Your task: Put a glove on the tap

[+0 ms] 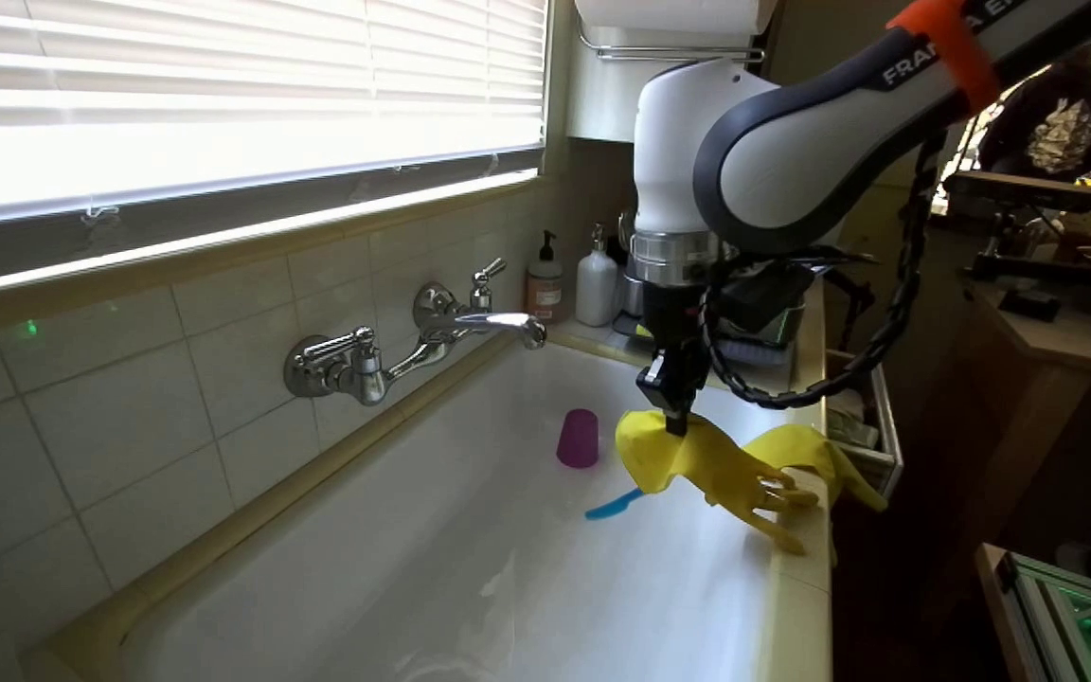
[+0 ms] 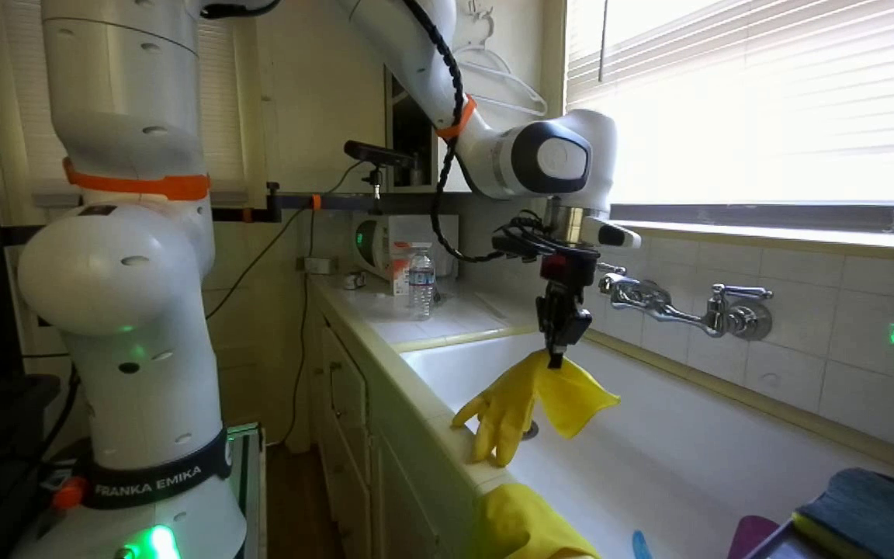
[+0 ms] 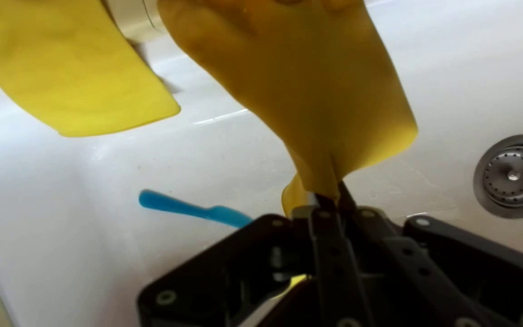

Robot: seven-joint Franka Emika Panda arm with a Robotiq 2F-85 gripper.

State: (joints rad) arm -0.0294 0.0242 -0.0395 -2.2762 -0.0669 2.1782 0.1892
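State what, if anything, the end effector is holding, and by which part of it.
The end effector holds a yellow glove, pinched at its cuff.

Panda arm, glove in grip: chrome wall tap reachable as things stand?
Likely yes: the gripper, shut on the yellow rubber glove, is over the sink, and nothing visible blocks the way to the chrome wall tap. The purple cup is down in the sink, apparently below the path.

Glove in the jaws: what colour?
Yellow. The glove shows best in an exterior view; it looks darker in the wrist view.
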